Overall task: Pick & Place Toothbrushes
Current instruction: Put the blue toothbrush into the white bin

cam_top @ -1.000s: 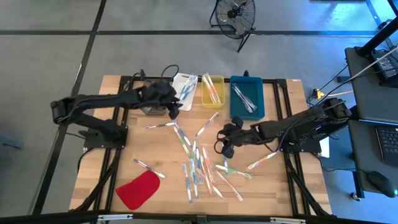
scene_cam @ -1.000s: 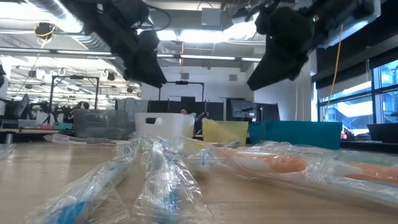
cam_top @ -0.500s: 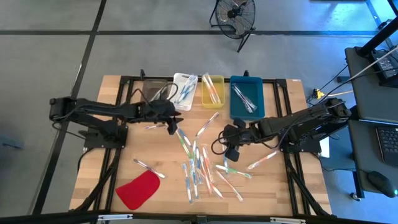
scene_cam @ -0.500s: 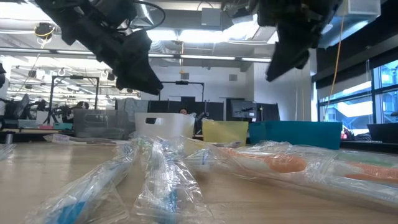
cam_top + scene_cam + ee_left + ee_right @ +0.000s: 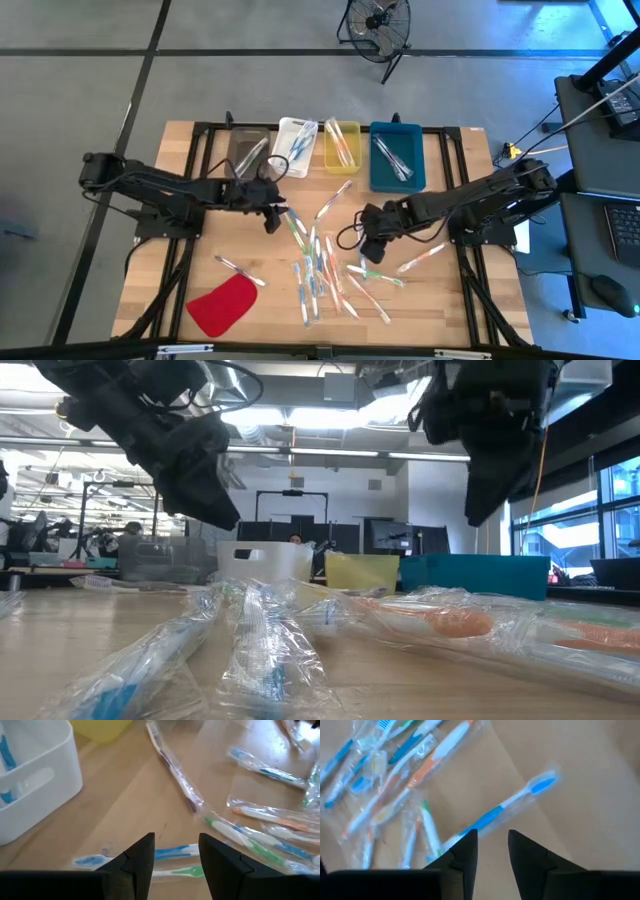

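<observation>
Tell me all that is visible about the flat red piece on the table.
The flat red piece lies on the wooden table at its near left corner. It is plain bright red, thin, roughly rectangular with rounded corners, turned at a slant to the table's edges. Its material cannot be told. Nothing rests on it; the nearest wrapped toothbrush lies just beyond its far edge.

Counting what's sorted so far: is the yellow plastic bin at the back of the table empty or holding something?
Holding something: the high view shows a few wrapped toothbrushes lying inside the yellow plastic bin.
</observation>
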Tool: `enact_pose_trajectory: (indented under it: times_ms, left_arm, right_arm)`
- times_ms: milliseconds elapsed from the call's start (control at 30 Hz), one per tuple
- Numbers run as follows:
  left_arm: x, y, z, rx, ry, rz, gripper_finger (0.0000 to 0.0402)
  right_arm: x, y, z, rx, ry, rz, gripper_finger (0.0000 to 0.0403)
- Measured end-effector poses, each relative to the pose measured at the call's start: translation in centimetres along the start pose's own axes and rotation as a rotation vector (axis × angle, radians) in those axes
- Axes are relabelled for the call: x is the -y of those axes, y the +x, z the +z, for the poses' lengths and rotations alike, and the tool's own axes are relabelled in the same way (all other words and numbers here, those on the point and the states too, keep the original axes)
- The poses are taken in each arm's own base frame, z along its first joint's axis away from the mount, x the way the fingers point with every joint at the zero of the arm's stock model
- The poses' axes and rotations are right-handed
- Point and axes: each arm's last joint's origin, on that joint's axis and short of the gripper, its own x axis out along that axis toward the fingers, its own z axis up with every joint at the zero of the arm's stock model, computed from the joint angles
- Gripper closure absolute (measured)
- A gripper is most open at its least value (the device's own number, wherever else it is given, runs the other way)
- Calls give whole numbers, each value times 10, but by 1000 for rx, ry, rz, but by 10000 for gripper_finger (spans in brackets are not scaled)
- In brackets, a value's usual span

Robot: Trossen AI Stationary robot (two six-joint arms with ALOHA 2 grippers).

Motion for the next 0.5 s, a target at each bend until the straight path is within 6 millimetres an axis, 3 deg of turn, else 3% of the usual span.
enact_pose_trajectory:
  times_ms: [500]
  left_arm:
    - [6, -2, -6, -7, 33, 25, 252]
  right_arm:
    - [-3, 30, 7, -20, 253, -10, 205]
